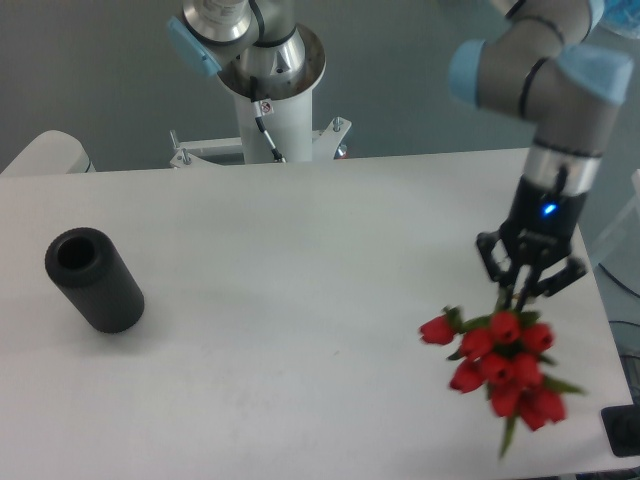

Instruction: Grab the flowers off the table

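Over the right side of the large white worktop (300,260), the black two-fingered hand (528,288) grips the bunch of red tulips (500,370) by its green stems, blooms dangling clear, so a slow, steady lift should prevent slipping.

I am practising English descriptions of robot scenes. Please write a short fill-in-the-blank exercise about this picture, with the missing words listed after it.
1. The two-finger gripper holds the bunch of red tulips with green stems by its ____.
2. The tulip heads hang ____ the gripper.
3. The black cylinder lies on the large white table, far to the ____ of the picture.
4. The colour of the tulip heads is ____.

Missing words: stems; below; left; red
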Controlling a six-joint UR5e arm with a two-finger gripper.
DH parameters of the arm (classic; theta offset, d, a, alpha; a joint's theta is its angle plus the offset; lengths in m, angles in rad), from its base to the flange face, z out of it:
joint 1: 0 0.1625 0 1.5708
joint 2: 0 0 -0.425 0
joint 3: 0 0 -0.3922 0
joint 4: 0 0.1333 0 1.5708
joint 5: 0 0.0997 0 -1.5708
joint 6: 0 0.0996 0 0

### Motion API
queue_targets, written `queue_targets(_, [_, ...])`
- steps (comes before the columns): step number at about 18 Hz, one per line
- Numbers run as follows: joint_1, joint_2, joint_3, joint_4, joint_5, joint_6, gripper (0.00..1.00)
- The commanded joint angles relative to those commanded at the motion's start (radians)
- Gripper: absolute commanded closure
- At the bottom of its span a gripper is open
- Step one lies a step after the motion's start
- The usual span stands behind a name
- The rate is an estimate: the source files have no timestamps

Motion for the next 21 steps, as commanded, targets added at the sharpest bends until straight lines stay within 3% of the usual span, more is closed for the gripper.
queue_targets(21, [-0.012, -0.006, -0.021, 0.008, -0.016, 0.015, 0.93])
